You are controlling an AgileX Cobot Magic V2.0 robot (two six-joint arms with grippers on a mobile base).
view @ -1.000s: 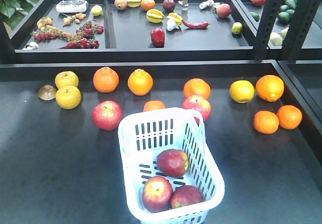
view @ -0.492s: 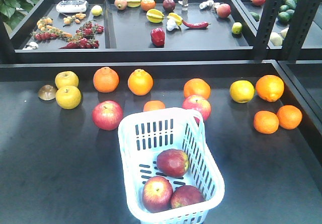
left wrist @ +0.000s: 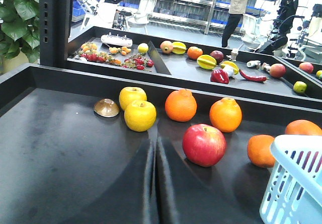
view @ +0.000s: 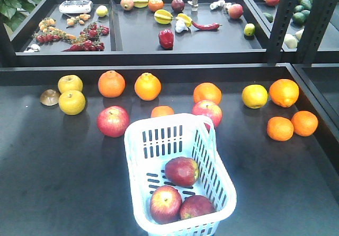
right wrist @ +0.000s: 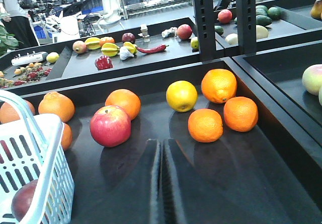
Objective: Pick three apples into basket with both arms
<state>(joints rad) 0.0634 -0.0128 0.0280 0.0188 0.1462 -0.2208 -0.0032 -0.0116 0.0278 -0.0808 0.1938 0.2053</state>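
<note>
Apples first: three of them sit inside the basket (view: pixel 180 215), one dark red apple (view: pixel 181 171) toward the middle and two more up against the near end, a streaky one (view: pixel 165 204) on the left and a darker one (view: pixel 197 207) on the right, those two touching each other. The basket itself stands on the dark table (view: pixel 53 183), front and centre, a bit angled.

Two more red apples are still out on the table: one (view: pixel 113 121) just off the basket's far left corner, another (view: pixel 207 112) right behind its far right corner. A small orange (view: pixel 162 111) sits between them, just behind the rim.

Further back there's a row of oranges (view: pixel 111 84), with two yellow fruits (view: pixel 71 102) on the left and a yellow one (view: pixel 255 96) on the right.

Grippers: the left gripper (left wrist: pixel 155 183) shows in its wrist view with fingers pressed together, holding nothing, low over bare table with the left red apple just ahead. The right gripper (right wrist: pixel 162 183) looks the same, pressed together and empty, with the other loose apple ahead to its left.
</note>
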